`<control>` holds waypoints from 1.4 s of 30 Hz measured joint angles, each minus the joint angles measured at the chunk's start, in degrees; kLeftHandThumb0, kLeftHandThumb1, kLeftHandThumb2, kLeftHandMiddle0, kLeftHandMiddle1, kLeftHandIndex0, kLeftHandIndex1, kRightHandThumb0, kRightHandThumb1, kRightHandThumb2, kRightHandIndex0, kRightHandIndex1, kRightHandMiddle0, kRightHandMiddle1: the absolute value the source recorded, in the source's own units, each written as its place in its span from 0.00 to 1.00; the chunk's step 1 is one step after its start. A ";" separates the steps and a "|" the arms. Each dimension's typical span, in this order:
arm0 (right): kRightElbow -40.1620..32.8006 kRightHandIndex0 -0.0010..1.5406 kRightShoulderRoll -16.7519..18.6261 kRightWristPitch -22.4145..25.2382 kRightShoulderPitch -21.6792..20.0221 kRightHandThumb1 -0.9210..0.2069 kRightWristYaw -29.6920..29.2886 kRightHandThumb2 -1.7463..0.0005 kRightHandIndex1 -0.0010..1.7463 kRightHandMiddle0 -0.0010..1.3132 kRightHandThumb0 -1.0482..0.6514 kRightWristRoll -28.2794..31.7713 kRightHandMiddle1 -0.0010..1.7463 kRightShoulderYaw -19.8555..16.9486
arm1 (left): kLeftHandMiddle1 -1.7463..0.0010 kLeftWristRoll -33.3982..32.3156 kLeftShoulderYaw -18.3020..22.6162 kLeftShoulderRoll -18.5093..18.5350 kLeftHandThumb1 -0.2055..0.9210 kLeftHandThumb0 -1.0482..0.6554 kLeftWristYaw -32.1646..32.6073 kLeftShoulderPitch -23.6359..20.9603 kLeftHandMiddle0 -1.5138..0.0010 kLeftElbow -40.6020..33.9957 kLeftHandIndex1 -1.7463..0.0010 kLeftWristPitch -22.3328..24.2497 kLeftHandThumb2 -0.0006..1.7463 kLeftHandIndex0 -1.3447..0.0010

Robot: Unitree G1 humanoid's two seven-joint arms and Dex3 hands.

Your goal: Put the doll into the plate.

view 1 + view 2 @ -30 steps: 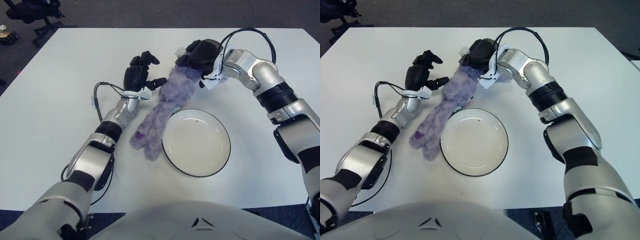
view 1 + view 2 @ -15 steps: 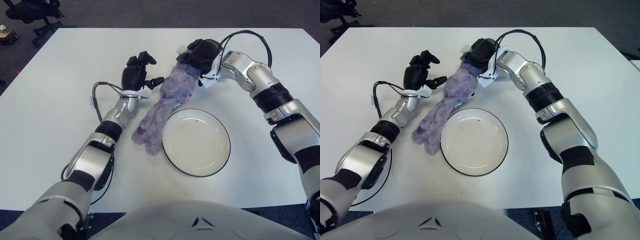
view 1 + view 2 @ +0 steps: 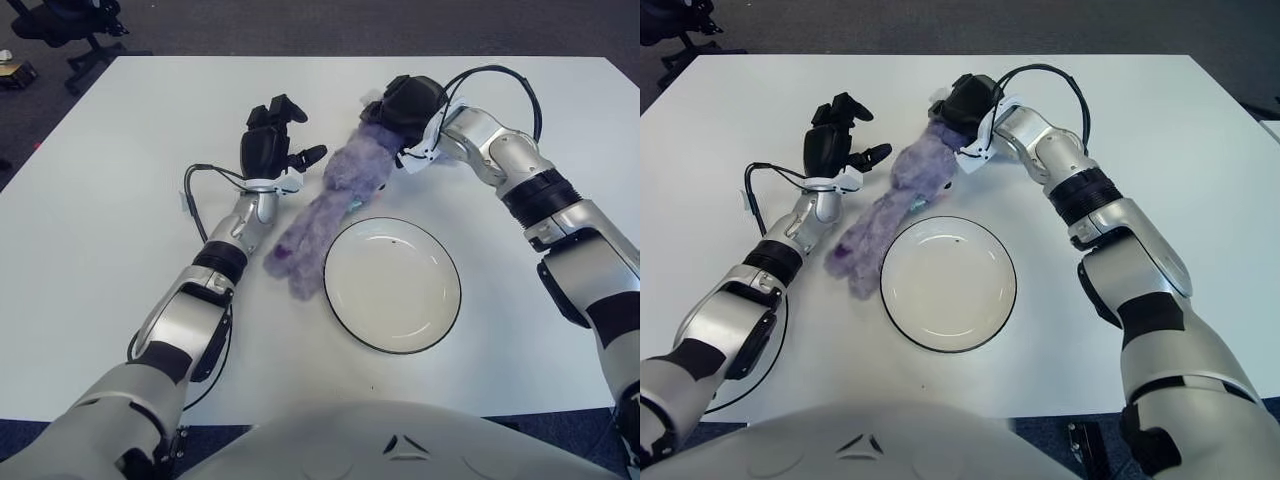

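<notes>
Doll (image 3: 330,205), purple and furry, lies slanted on the white table (image 3: 90,240), just beside the white, dark-rimmed plate (image 3: 393,285) on its far-left side. Right hand (image 3: 408,105) is closing on the doll's head end, toward the far edge. Left hand (image 3: 270,145) hovers beside the doll, fingers loosely spread, grasping nothing. No readable writing shows.

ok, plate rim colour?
Black: a thin dark line edges the white plate. It shows best in the left eye view.
</notes>
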 measured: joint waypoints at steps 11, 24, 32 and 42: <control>8.74 0.38 -0.69 -5.55 -0.06 0.25 -14.33 0.63 0.75 0.44 0.62 1.32 0.80 0.09 | 0.17 -0.07 0.04 0.06 1.00 0.62 0.57 0.00 0.80 0.71 0.00 -1.68 0.25 0.86; 21.16 0.31 -0.92 -16.48 -2.94 0.37 -18.07 0.39 0.98 0.42 0.84 9.07 0.99 -2.16 | 0.16 -0.22 0.11 0.09 1.00 0.62 0.81 0.00 0.80 0.87 0.00 -2.21 0.26 0.87; 25.51 0.30 -0.70 -19.91 -4.85 0.37 -14.22 0.39 1.00 0.42 0.86 12.94 1.00 -3.03 | 0.15 -0.34 0.13 0.08 1.00 0.62 0.79 -0.01 0.81 0.86 0.00 -2.38 0.26 0.87; 31.13 0.30 -1.65 -23.60 -10.36 0.37 0.99 0.39 1.00 0.42 0.86 20.25 1.00 -6.22 | 0.14 -1.05 0.30 0.09 1.00 0.62 0.70 0.00 0.82 0.80 0.00 -2.72 0.26 0.88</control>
